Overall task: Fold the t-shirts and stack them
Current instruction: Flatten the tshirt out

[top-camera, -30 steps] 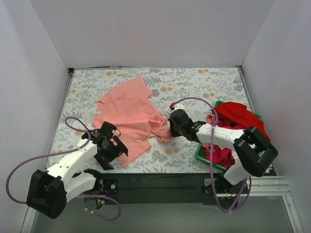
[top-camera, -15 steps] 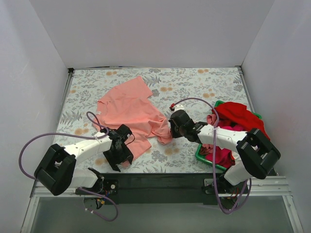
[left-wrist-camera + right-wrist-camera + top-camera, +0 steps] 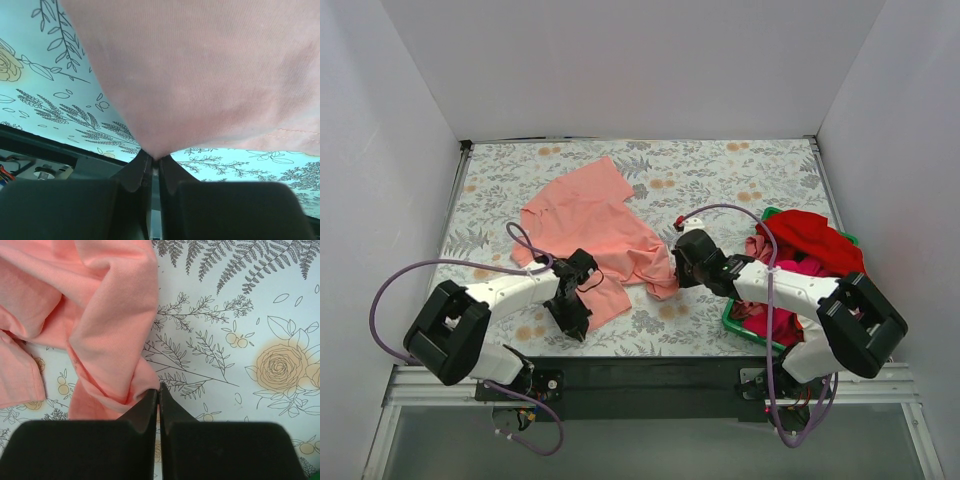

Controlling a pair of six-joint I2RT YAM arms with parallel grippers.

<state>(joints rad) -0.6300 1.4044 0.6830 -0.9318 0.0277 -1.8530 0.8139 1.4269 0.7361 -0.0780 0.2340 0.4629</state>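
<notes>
My left gripper, by the table's [image 3: 740,170] near edge, and right gripper [image 3: 674,276], farther in, each pinch a corner of the salmon-pink t-shirt [image 3: 590,225]; its length runs far-left.

You have no readable text, labels, brands, numbers or signs anywhere in these views.

On my top view the desk [image 3: 720,165] wears a pale cloth printed with grey leaves and orange flowers. Plain white panels box it in: a back wall [image 3: 640,60] across the top of the frame, a left wall [image 3: 370,150] and a right wall [image 3: 905,120]. The light looks soft and even, and a black strip [image 3: 650,372] runs along the desk's bottom edge, with a metal rail [image 3: 880,380] at lower right.
</notes>
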